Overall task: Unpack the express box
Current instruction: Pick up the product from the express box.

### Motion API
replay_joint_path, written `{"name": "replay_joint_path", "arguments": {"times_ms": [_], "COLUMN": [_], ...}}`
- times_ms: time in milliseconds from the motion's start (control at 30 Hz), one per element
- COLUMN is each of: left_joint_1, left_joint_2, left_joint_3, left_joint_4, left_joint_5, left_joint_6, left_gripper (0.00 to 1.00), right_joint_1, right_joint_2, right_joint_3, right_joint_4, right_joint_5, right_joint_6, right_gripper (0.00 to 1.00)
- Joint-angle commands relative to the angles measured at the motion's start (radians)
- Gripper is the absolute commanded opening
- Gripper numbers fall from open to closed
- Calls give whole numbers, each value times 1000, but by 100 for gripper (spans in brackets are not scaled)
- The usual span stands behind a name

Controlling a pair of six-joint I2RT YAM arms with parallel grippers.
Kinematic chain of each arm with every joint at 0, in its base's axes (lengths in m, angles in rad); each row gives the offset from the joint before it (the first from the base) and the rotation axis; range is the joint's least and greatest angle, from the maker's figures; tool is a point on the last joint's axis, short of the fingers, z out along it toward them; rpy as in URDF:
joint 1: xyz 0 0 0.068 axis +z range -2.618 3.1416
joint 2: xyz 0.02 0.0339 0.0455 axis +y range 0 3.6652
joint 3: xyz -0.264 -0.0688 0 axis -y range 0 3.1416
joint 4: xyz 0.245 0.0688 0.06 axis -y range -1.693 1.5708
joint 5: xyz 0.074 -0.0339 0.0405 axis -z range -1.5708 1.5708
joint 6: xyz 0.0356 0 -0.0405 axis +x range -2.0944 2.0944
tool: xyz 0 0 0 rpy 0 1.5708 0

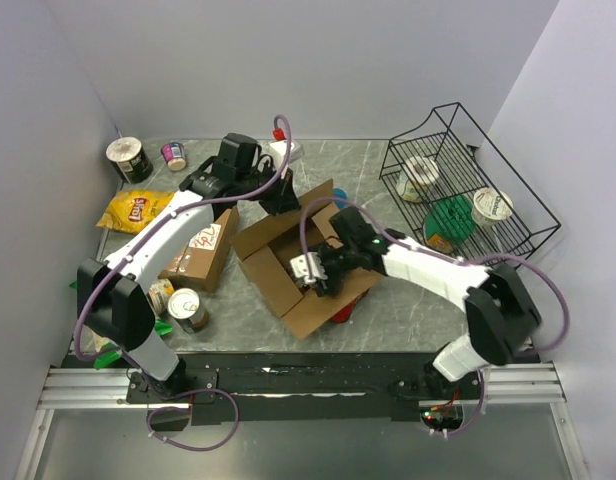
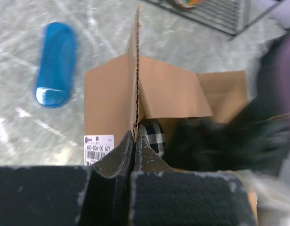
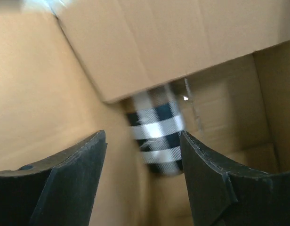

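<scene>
The open brown express box (image 1: 288, 262) sits mid-table with its flaps spread. My left gripper (image 2: 134, 134) is shut on the edge of the box's upright back flap (image 2: 135, 75); in the top view it is at the box's far corner (image 1: 280, 197). My right gripper (image 3: 142, 136) is down inside the box (image 1: 318, 272), jaws open. A black-and-white checked item (image 3: 159, 134) lies on the box floor just beyond its fingertips, partly under an inner flap (image 3: 173, 42). The same checked item (image 2: 157, 137) shows in the left wrist view beside my right arm's dark blur.
A black wire basket (image 1: 508, 185) at the right holds cups and a green lid. A closed cardboard box (image 1: 203, 255), a yellow chip bag (image 1: 136, 210), cans (image 1: 188, 308) and cups (image 1: 130, 158) stand at the left. A blue object (image 2: 55, 63) lies behind the box.
</scene>
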Motion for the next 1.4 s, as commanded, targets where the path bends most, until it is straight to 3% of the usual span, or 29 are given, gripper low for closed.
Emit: {"name": "replay_joint_path", "arguments": {"times_ms": [0, 167, 367, 467, 533, 633, 667, 733, 833, 1100, 1233, 1367], "left_joint_1": [3, 3, 11, 12, 12, 12, 12, 12, 14, 20, 20, 20], "left_joint_2": [-52, -53, -41, -29, -20, -10, -7, 0, 6, 37, 65, 91], "left_joint_3": [-28, -14, 21, 39, 47, 51, 51, 45, 27, 22, 44, 78], "left_joint_4": [69, 75, 87, 100, 101, 103, 101, 90, 78, 81, 78, 75], "left_joint_5": [140, 120, 88, 98, 101, 94, 86, 62, 9, -57, -83, -84], "left_joint_6": [-64, -56, -75, -89, -92, -94, -92, -73, -48, -3, 0, -17], "left_gripper": [1, 1, 1, 1, 1, 1, 1, 1, 1, 1, 1, 1], "right_joint_1": [52, 62, 89, 112, 128, 122, 121, 101, 60, -19, -104, -235], "right_joint_2": [142, 265, 419, 452, 469, 469, 466, 424, 319, 111, 15, -80], "right_joint_3": [104, 200, 313, 257, 240, 267, 273, 293, 316, 491, 474, 404], "right_joint_4": [-92, -176, -532, -502, -473, -425, -411, -373, -337, -459, -353, -116], "right_joint_5": [167, 219, 268, 325, 366, 364, 371, 362, 321, 245, 213, 143], "right_joint_6": [-86, -159, -282, -293, -272, -197, -157, -106, -4, 139, 350, 598], "right_gripper": [72, 73, 74, 70, 61, 33, 15, 0, 0, 0, 0, 0]}}
